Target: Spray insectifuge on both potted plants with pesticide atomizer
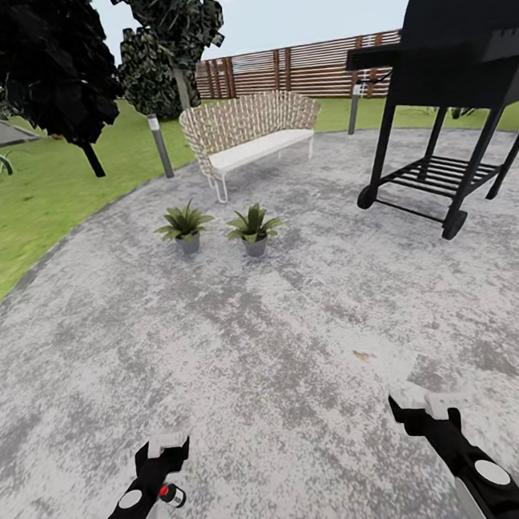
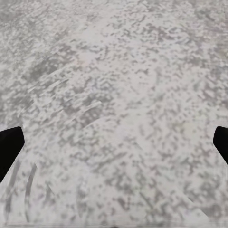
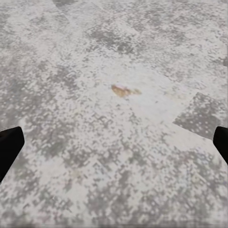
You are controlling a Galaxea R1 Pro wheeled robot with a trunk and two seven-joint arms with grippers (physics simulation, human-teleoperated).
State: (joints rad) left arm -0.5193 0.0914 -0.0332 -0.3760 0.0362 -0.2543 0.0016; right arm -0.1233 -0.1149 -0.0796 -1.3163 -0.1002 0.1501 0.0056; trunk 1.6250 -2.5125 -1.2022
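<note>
Two potted plants stand side by side on the round grey paving (image 1: pixel 222 352), well ahead of me: the left plant (image 1: pixel 185 226) and the right plant (image 1: pixel 254 229), each a green rosette in a small grey pot. My left gripper (image 1: pixel 166 446) and right gripper (image 1: pixel 420 398) hang low over the paving at the near edge of the head view, both open with nothing between the fingers (image 2: pixel 9 147) (image 3: pixel 9 147). A small red-tipped thing (image 1: pixel 167 492) shows against my left wrist; it looks like the atomizer's top, but it is too small to tell.
A wicker bench (image 1: pixel 249 132) stands behind the plants. A black grill (image 1: pixel 447 69) on wheels is at the right. Grey bollard lamps (image 1: pixel 160 146) (image 1: pixel 353 108), dark trees (image 1: pixel 52 65), lawn (image 1: pixel 20 206) and a slat fence (image 1: pixel 302 65) ring the paving. A brown speck (image 3: pixel 124 90) lies on the ground.
</note>
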